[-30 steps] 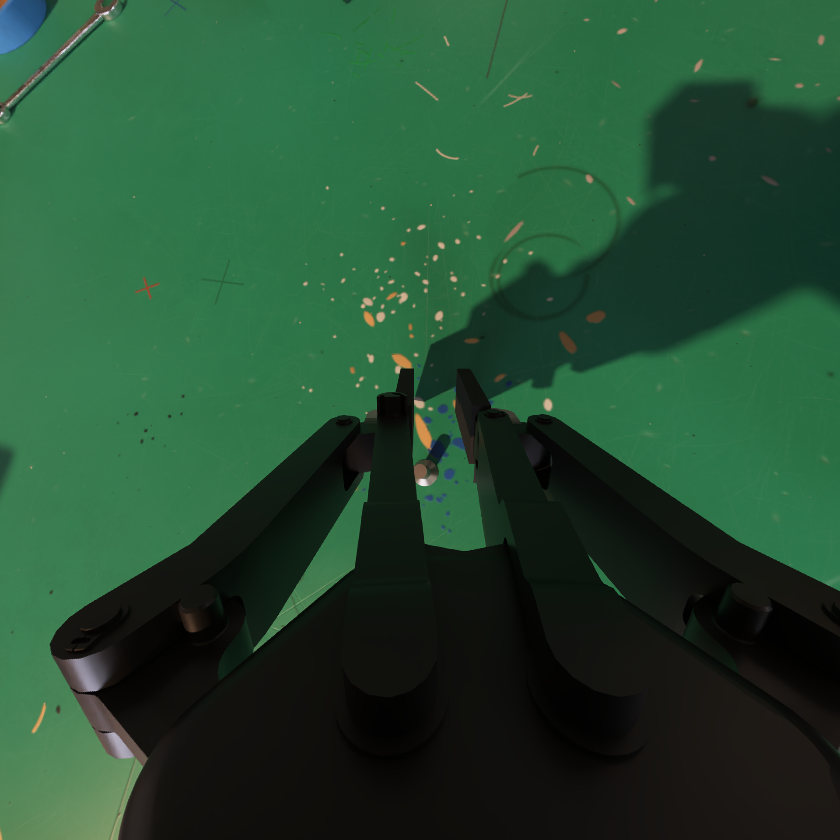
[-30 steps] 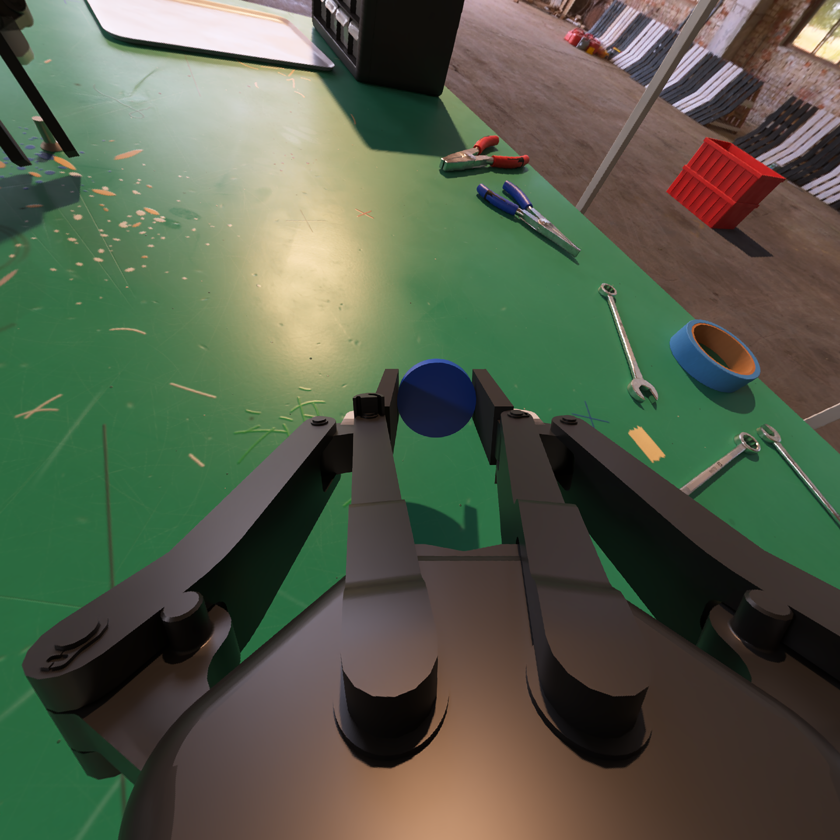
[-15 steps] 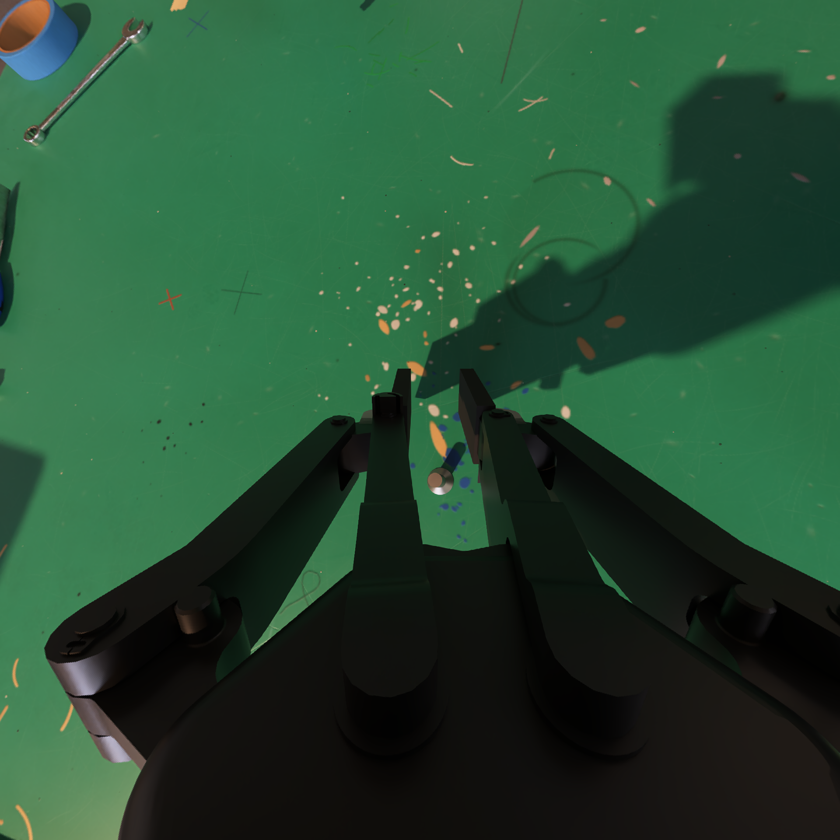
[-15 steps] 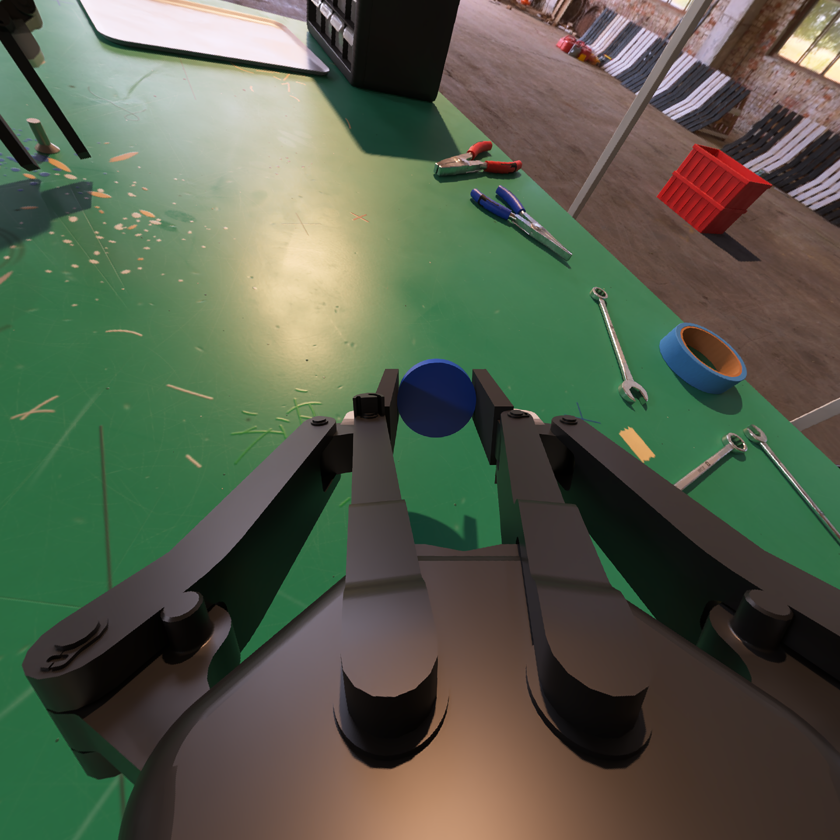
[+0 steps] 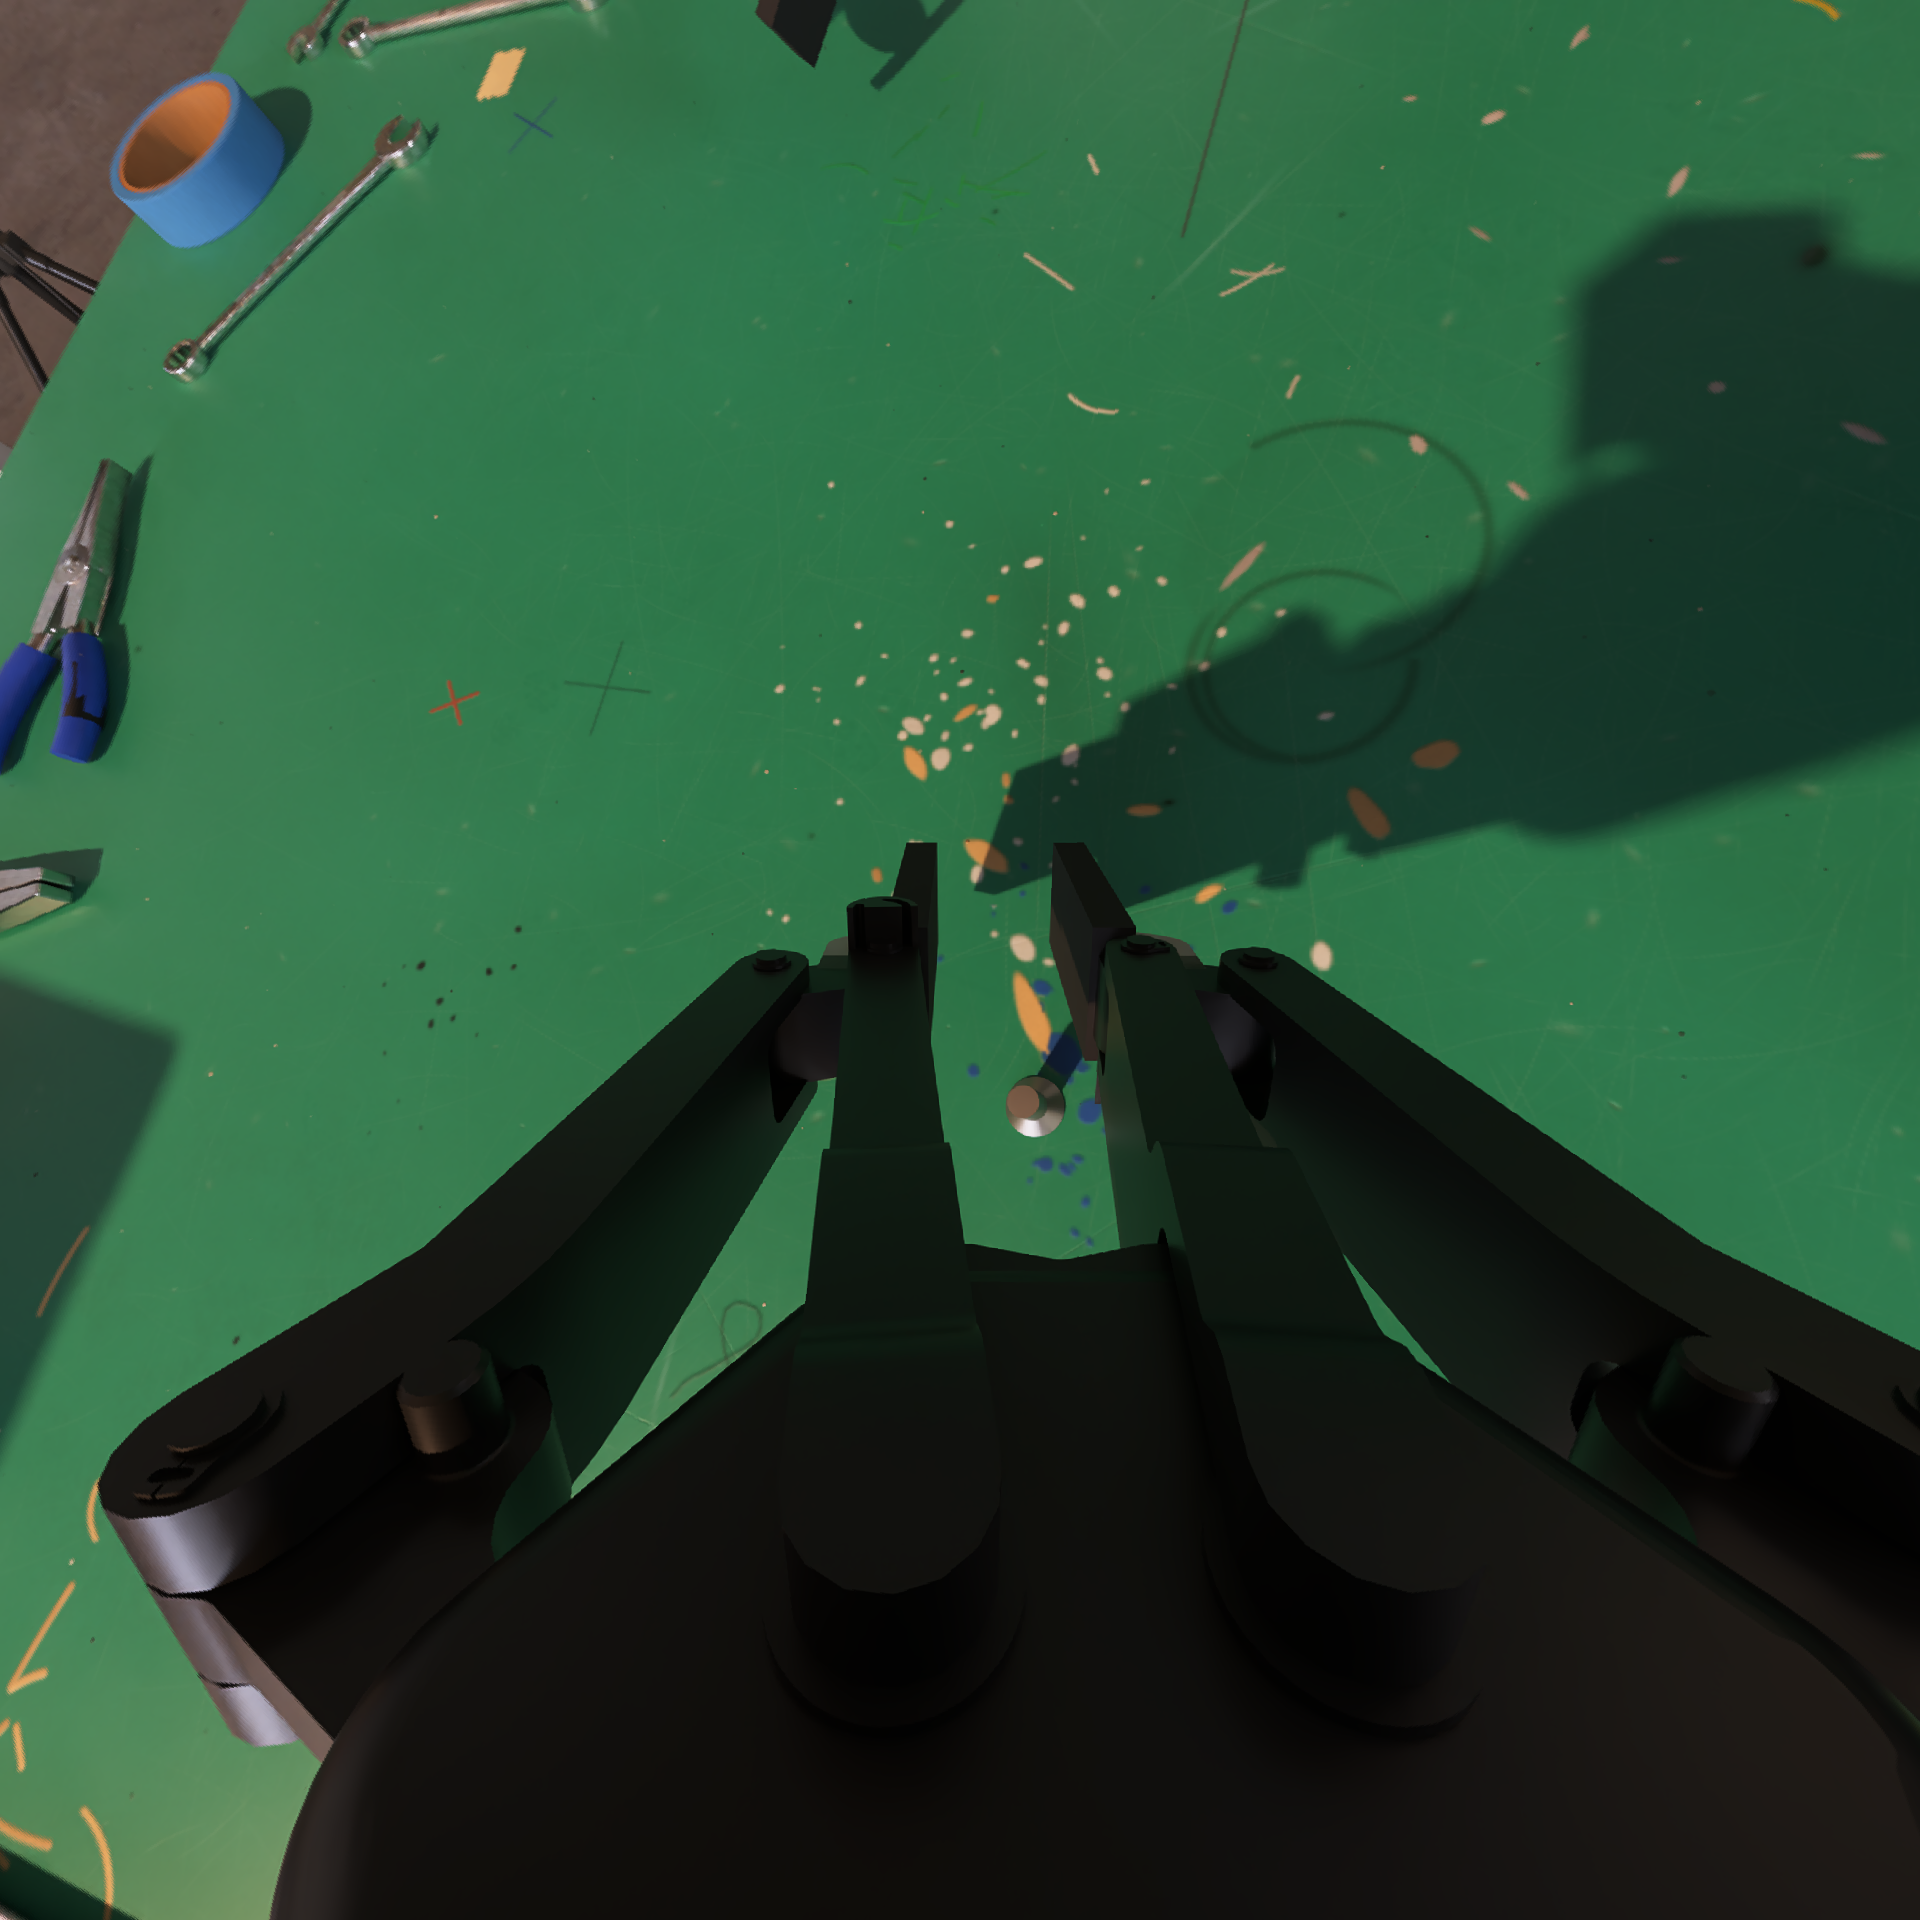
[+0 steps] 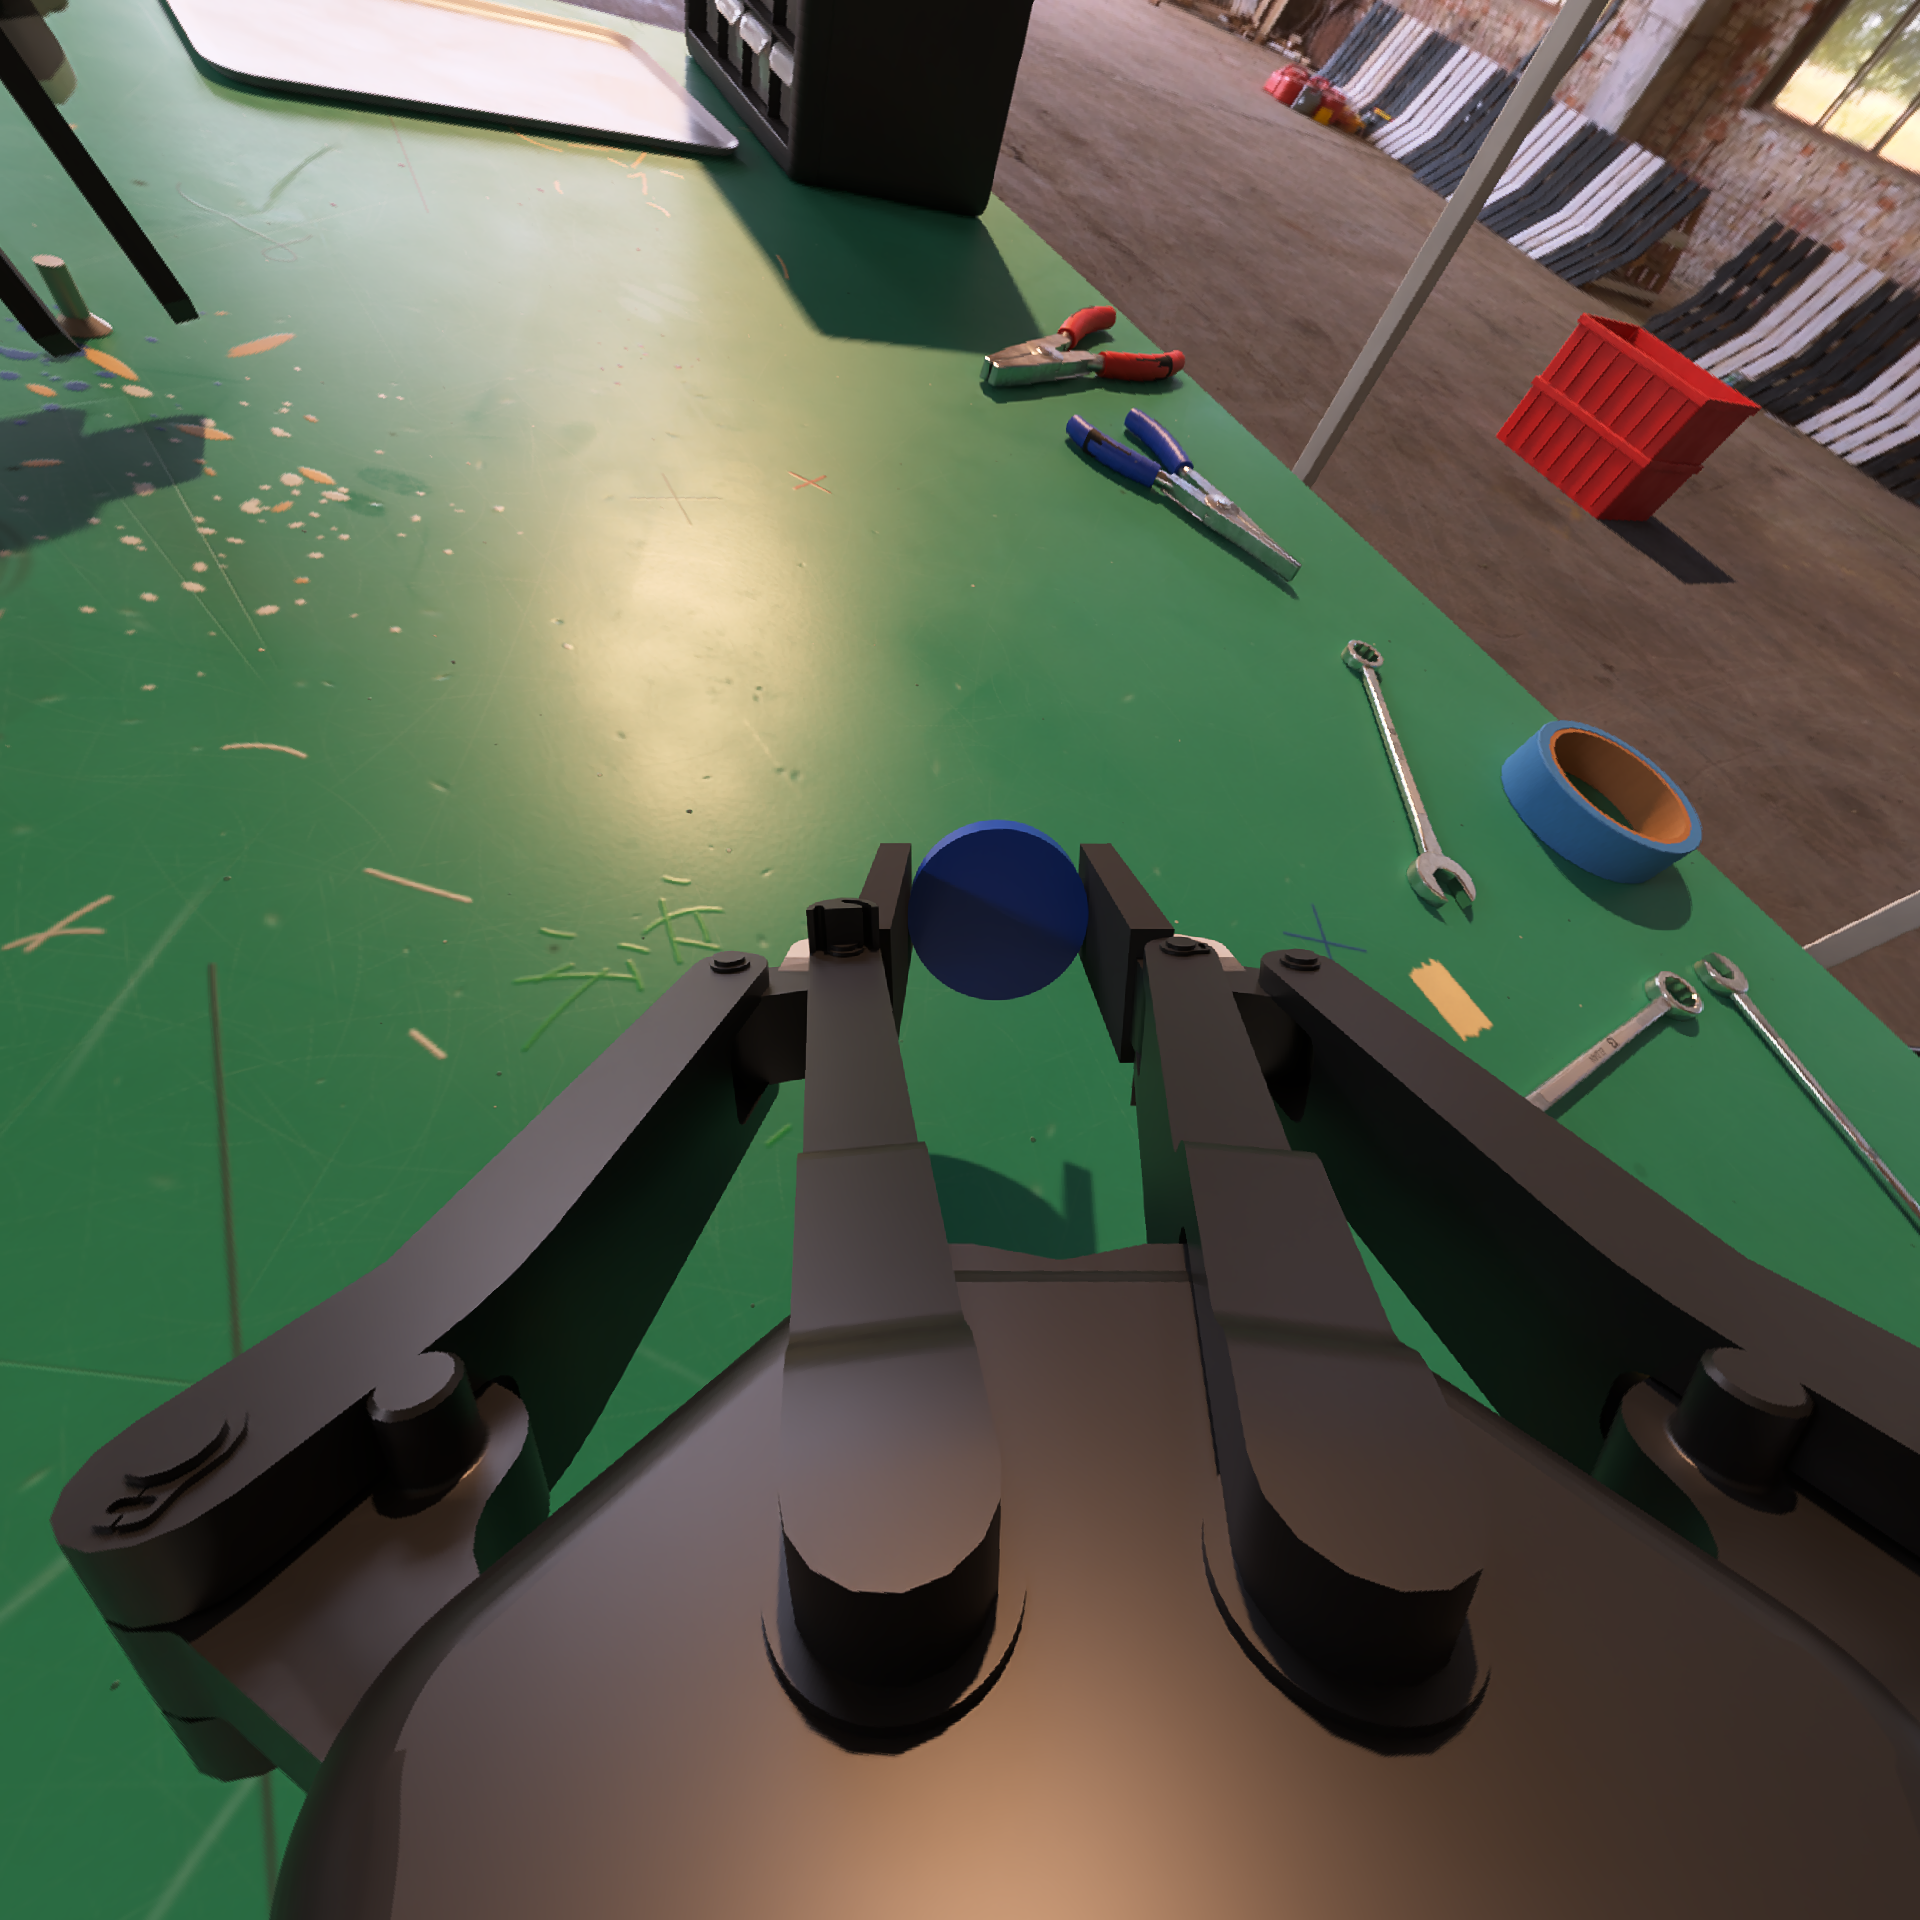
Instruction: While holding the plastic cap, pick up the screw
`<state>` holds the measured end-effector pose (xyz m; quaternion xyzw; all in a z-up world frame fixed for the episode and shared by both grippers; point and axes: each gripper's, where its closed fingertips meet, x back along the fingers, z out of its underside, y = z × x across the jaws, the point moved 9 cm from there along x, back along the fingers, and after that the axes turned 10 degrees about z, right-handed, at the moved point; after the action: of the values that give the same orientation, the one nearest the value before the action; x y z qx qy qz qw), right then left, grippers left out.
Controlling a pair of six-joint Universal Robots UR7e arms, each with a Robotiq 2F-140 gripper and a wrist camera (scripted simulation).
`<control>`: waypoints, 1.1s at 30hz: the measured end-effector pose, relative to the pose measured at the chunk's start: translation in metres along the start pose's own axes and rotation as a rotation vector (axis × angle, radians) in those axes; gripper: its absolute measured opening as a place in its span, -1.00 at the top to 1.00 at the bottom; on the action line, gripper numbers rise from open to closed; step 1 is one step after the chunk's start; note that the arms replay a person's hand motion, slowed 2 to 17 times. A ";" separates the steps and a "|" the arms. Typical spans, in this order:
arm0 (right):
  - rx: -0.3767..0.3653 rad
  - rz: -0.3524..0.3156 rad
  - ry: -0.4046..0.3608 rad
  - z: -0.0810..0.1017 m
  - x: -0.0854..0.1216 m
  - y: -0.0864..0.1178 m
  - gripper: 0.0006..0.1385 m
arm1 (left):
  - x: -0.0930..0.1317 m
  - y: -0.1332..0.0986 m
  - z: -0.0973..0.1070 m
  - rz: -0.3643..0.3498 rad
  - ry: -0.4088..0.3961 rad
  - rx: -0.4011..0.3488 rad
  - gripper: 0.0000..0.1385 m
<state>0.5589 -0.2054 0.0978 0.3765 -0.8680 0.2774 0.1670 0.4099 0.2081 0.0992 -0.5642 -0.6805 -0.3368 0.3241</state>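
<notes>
The small metal screw (image 5: pixel 1034 1107) is on the green table (image 5: pixel 623 520), among blue and orange paint spots. My left gripper (image 5: pixel 992 862) hangs above it, jaws a narrow gap apart and empty. The screw shows between the fingers, close by the right finger, and is not gripped. From the right wrist view the screw (image 6: pixel 64 296) stands at the far left between the left gripper's dark fingers (image 6: pixel 104 197). My right gripper (image 6: pixel 995 862) is shut on the round blue plastic cap (image 6: pixel 997 909) and holds it above the table.
A blue tape roll (image 5: pixel 197 156), wrenches (image 5: pixel 296 244) and blue-handled pliers (image 5: pixel 68 644) lie along the table edge. In the right wrist view red-handled pliers (image 6: pixel 1081 358), a black box (image 6: pixel 883 83) and a pale tray (image 6: pixel 447 52) are at the far end.
My left gripper has risen away from the table, with its jaw gap slightly wider. The screw has stayed on the table. The right gripper keeps hold of the cap and has drifted slightly.
</notes>
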 end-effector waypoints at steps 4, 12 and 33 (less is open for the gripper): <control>-0.002 0.002 0.001 0.001 0.000 -0.001 0.39 | 0.002 0.000 -0.001 -0.016 -0.017 -0.003 0.57; 0.000 0.008 0.004 0.002 0.000 -0.001 0.39 | 0.006 -0.001 0.000 -0.040 -0.033 -0.007 0.57; 0.011 0.027 0.008 0.003 -0.001 -0.002 0.39 | 0.006 -0.003 -0.002 -0.092 -0.108 -0.007 0.58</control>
<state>0.5605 -0.2080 0.0955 0.3647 -0.8708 0.2856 0.1645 0.4061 0.2099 0.1051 -0.5507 -0.7211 -0.3230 0.2690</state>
